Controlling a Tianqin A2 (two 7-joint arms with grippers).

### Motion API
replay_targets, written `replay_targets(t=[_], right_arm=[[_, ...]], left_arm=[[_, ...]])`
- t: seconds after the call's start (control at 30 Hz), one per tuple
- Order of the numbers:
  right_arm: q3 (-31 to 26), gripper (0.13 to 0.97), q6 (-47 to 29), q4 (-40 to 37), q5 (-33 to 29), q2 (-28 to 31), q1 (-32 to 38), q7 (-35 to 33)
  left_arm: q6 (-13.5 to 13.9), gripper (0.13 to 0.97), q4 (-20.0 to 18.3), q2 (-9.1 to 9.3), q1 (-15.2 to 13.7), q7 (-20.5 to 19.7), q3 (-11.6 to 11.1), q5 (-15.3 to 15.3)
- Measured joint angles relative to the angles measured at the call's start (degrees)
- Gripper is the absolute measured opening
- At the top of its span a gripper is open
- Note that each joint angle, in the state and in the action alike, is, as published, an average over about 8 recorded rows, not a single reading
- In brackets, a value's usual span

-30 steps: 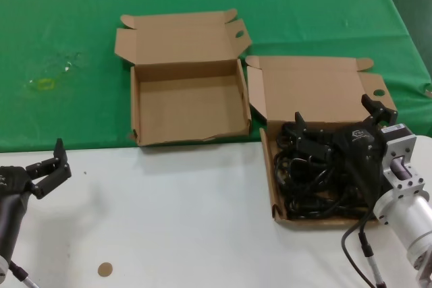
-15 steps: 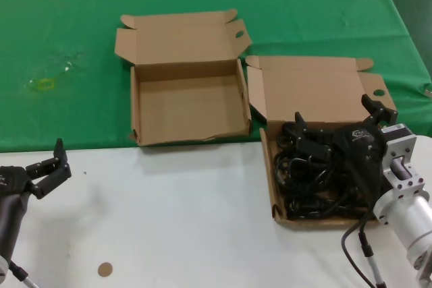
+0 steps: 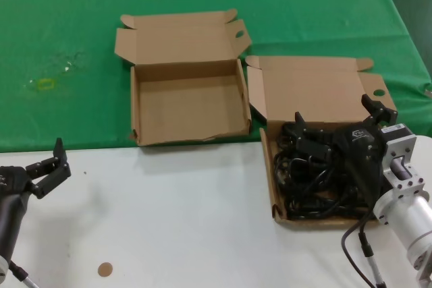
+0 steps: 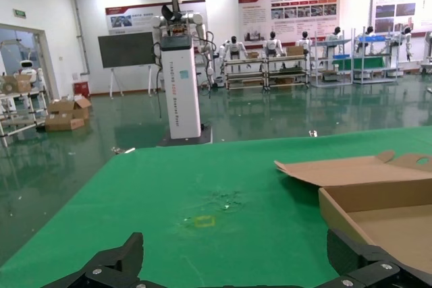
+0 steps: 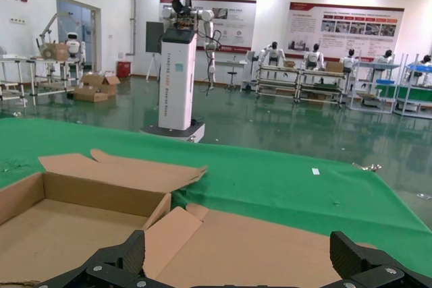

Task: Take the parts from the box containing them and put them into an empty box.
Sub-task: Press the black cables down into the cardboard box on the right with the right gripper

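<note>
A: Largest first. What is carrying everything?

B: A surface, white at the near edge, with a green cloth covering the far part. Two open cardboard boxes are sitting on it.

A: Which box is which?

B: The empty box is lying on the green cloth, lid folded back, nothing inside. The box containing them is sitting just beside it to the robot's right, straddling the cloth edge, its lid leaning toward the far side. The parts, black coiled cords, are lying tangled inside it.

A: Arms?

B: The right gripper is hanging over the cords in the full box, jaws spread wide, gripping nothing that I can see. The left gripper is waiting at the near left edge over the white surface, well apart from both boxes, jaws parted and empty.

A: Any writing?

B: A small white logo is showing on the right gripper's body, too small to read. In the wrist views, wall posters and a white column with vertical lettering are standing in the hall behind; I cannot read the text. A yellowish mark is showing on the cloth far left.
</note>
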Motion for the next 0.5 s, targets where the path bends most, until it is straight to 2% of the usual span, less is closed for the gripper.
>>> replay_targets(t=[0.23, 0.5], right_arm=[[-0.19, 0.966, 0.22, 0.29, 0.08, 0.23, -0.16, 0.14], [-1.89, 0.966, 1.61, 1.25, 0.98, 2.19, -0.61, 0.83]], left_arm=[[0.00, 0.935, 0.00, 0.00, 0.00, 0.00, 0.00, 0.00], [0.00, 0.831, 0.00, 0.00, 0.00, 0.00, 0.00, 0.00]])
